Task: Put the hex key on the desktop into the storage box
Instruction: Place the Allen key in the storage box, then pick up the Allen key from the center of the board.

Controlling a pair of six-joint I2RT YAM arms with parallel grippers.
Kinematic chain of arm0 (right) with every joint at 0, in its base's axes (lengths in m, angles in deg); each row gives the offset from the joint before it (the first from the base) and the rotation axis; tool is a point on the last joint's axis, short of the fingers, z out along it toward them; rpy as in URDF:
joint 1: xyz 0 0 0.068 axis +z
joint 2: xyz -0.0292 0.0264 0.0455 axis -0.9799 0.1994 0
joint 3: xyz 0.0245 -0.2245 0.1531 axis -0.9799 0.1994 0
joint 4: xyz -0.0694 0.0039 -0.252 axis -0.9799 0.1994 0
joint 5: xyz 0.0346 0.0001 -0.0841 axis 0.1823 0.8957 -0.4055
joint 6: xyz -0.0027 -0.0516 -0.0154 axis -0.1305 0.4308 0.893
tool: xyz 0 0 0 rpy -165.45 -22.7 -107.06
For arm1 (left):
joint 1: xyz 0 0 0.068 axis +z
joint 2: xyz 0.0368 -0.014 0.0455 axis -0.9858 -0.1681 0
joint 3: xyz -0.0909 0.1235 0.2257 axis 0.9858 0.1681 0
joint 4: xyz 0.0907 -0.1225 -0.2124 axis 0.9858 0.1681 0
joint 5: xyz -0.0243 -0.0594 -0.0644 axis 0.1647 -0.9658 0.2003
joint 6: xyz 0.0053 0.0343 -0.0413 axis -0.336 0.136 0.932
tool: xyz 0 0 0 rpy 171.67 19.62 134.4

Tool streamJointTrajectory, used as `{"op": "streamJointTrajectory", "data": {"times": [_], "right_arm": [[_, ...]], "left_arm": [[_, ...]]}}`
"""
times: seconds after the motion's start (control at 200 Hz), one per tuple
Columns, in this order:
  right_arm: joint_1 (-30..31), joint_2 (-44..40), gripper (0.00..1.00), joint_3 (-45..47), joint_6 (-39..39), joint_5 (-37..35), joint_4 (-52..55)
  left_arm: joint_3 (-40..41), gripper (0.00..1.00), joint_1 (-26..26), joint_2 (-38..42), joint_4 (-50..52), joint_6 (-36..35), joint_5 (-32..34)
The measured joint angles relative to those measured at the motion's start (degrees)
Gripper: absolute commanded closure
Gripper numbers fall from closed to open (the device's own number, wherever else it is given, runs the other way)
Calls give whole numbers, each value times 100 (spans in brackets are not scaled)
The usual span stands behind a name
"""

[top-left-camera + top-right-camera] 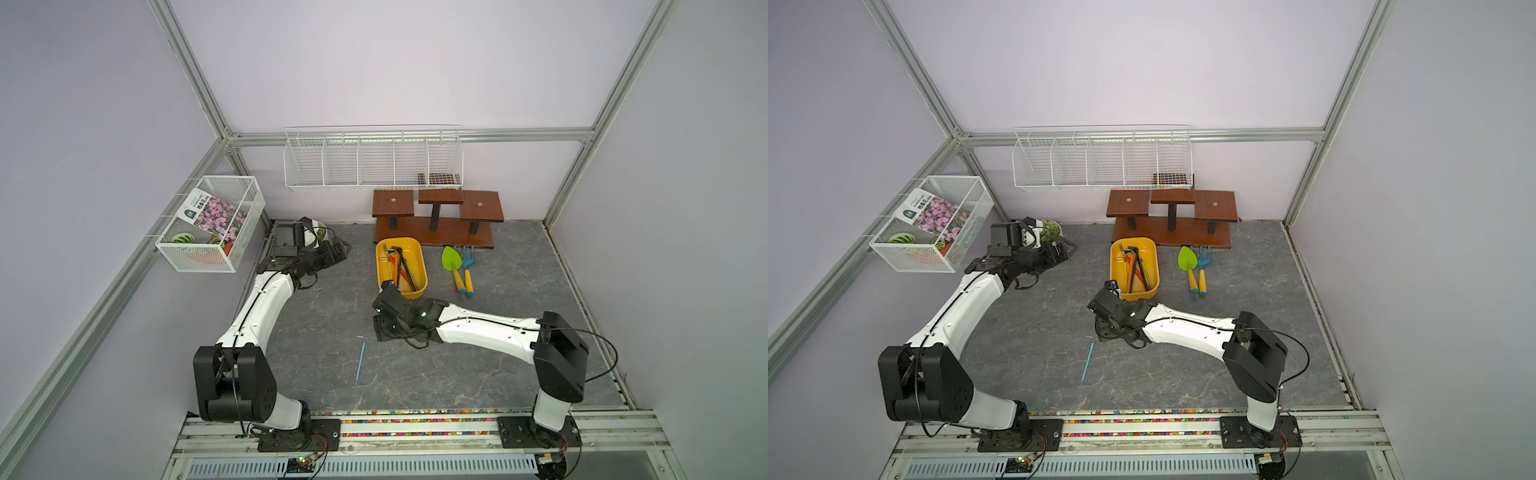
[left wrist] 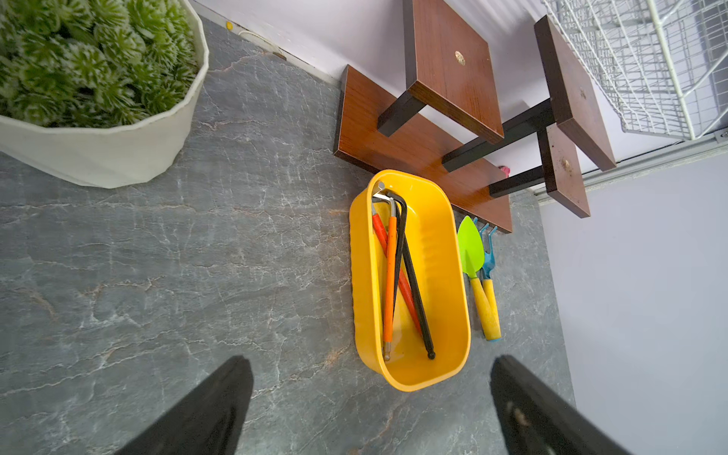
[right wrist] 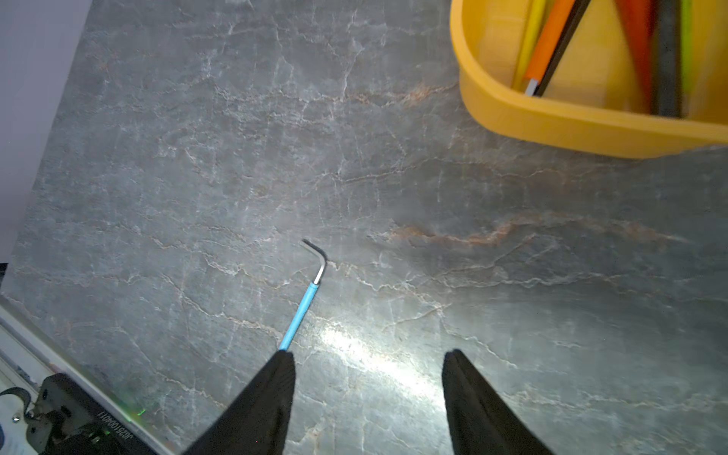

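Observation:
A thin hex key [image 1: 360,360] [image 1: 1089,360] with a blue sleeve and a bent silver end lies flat on the dark-grey veined desktop [image 1: 324,307]. My right gripper [image 3: 370,351] hovers just right of it, open, with only bare surface between the fingers. In the right wrist view the hex key [image 3: 305,302] runs down behind one fingertip [image 3: 281,366]. The yellow storage box [image 1: 379,266] [image 1: 1113,266] [image 3: 551,126] stands just beyond that gripper and holds several hex keys [image 2: 390,272]. My left gripper [image 2: 370,357] [image 1: 338,249] is open and empty at the far left.
A potted green plant [image 2: 98,149] sits by the left gripper. A brown wooden stand [image 1: 434,226] lines the back wall. A green trowel [image 1: 451,259] and blue fork [image 1: 468,266] lie right of the box. White wire baskets [image 1: 374,162] [image 1: 212,224] hang on the walls.

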Motion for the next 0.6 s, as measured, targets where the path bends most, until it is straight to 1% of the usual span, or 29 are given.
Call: {"op": "streamJointTrajectory", "data": {"times": [0.24, 0.6], "right_arm": [[363, 855, 37, -533, -149, -24, 190], [553, 1322, 38, -907, -304, -42, 339]], "left_arm": [[4, 1, -28, 0, 0, -4, 127], [4, 1, -28, 0, 4, -4, 175]]}}
